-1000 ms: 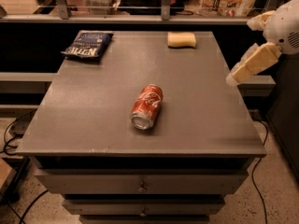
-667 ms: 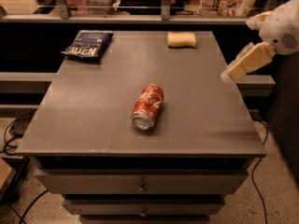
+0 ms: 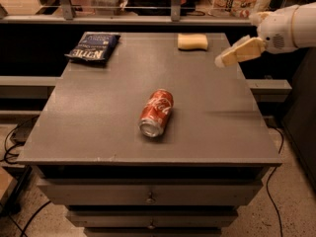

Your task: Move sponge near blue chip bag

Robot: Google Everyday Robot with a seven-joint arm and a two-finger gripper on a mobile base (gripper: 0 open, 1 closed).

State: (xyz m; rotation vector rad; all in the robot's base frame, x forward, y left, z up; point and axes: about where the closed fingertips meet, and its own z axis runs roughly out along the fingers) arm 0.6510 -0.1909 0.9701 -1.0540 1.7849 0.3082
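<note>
Arm [image 3: 296, 26] in from right, pincer [image 3: 222, 59] angled down-left over table [image 3: 98, 112] edge, near sponge [image 3: 192, 41]. Open or closed: open

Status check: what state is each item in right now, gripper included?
sponge: lying flat at the far edge of the table, ungrasped.
blue chip bag: lying flat, far left corner.
Coke can: on its side, mid-table.
gripper: in the air right of the sponge, not touching it.
drawers: shut.
</note>
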